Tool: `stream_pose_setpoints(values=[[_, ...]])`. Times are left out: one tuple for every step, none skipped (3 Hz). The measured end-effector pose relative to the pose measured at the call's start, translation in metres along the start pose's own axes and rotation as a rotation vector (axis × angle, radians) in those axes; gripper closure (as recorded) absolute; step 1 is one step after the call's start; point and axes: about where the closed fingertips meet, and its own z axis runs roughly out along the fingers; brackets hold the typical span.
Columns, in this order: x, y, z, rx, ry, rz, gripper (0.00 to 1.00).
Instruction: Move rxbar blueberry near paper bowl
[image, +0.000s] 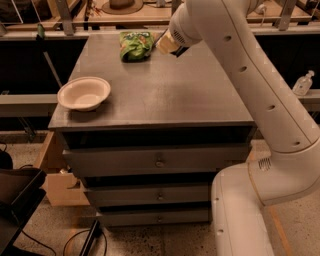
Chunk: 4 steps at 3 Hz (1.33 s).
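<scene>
Grey tabletop (165, 95) over drawers: paper bowl (83, 93) front left, gripper (171, 46) low at the far side just beside a green chip bag (135, 45) with no readable print, jaws' state impossible to tell, rxbar blueberry unseen, perhaps hidden beneath it, so probably the grasping step, with the carry toward the bowl next.

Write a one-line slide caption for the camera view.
Robot hand over the far end of the drawer cabinet, beside a green chip bag; paper bowl at near-left corner.
</scene>
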Motion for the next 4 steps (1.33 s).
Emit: stream_pose_setpoints(values=[[0.023,0.041,0.009,-0.060,-0.032,0.122,1.00],[0.022,0.081,0.019,-0.139,-0.096,0.196,1.00],[0.019,0.110,0.031,-0.215,-0.139,0.257,1.00],[0.020,0.111,0.033,-0.216,-0.135,0.258,0.83]])
